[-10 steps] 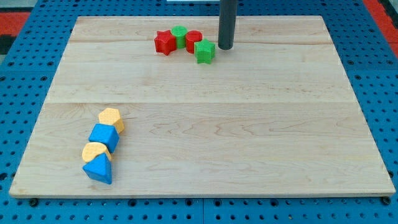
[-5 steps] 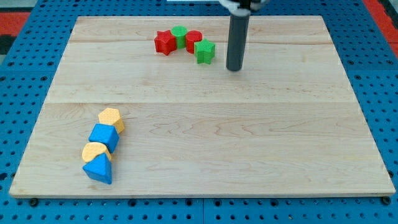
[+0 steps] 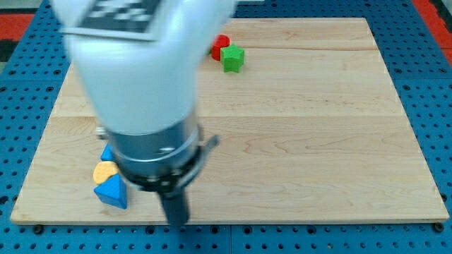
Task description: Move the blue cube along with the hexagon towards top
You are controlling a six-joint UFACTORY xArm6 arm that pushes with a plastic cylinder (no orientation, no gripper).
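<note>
At bottom edge, arm housing blurs over board, hiding most of the blue cube and all of the hexagon. My tip, a bare rod w/ nothing to open or close, sits right of and below the cube, beside blue triangle and yellow block. Cube lies up-left of tip. Green block, red block far above.

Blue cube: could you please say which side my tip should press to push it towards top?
Probably its lower-right side, coming from the view's bottom: the blue cube, mostly hidden by the arm, has a yellow block below-left. My tip sits lower right.
</note>
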